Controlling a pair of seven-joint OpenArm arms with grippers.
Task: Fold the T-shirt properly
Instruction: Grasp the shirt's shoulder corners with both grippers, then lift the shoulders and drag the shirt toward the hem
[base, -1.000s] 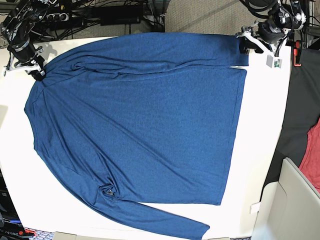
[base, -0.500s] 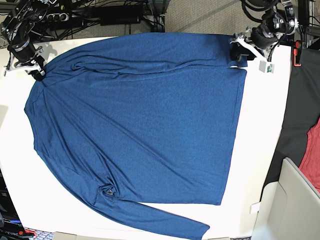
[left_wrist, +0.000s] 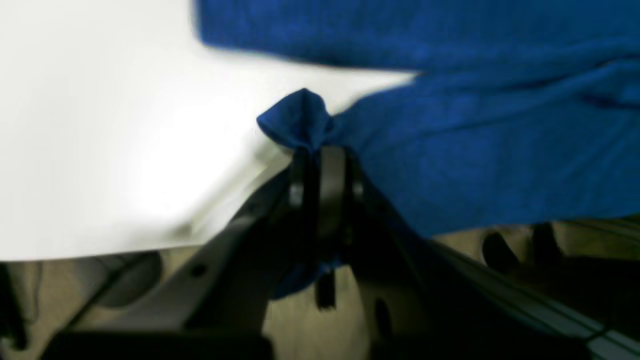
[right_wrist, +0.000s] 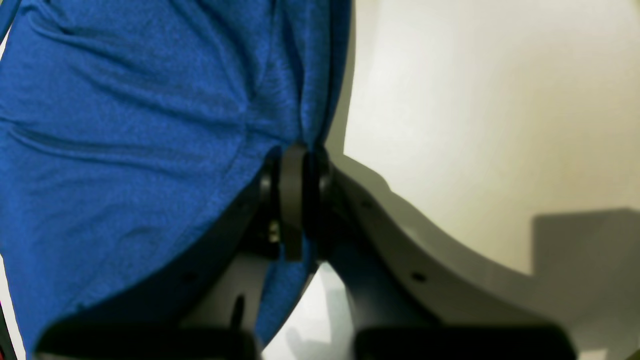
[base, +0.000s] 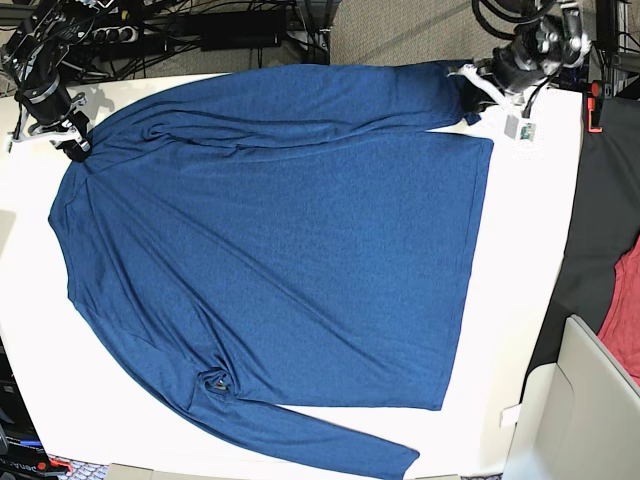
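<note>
On white table (base: 530, 250) | T-shirt (base: 290, 250) spread | left gripper (base: 470, 88), right gripper (base: 72, 140) pinching it

We note the T-shirt (base: 290, 250) is dark blue, faintly heathered, unprinted; tabletop (base: 530, 300) white. At its right edge: black cloth (base: 600, 240), red cloth (base: 625, 320).

No text, brand or number can be read in any view. The shirt (base: 290, 240) is plain — no print and no visible label. A small white piece sits near the left gripper (base: 470, 95) in the base view, with a small green patch on it — too small to make out.
</note>
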